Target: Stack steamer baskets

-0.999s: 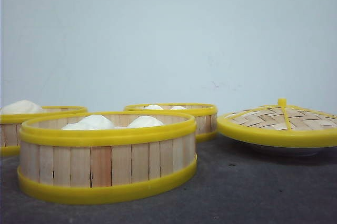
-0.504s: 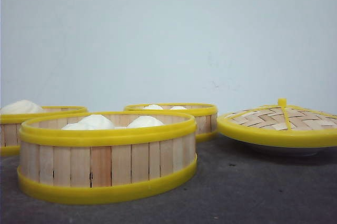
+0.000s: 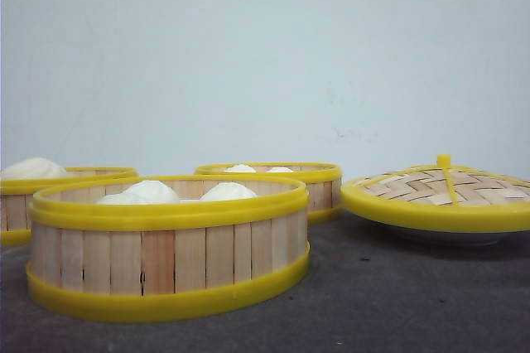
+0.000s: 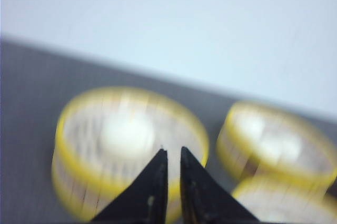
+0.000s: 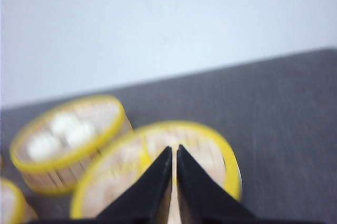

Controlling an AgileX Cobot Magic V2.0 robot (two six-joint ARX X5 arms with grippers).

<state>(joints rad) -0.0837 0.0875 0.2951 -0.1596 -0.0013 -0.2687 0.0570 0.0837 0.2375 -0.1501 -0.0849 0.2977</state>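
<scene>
both the left gripper and right gripper are clenched on nothing, so a careless descent could squash the buns in the nearest steamer basket, lower left of frame.

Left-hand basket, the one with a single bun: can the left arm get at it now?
Probably yes. In the wrist view the left gripper hangs above that basket with nothing between them, but its jaws are nearly closed and must open first.
</scene>
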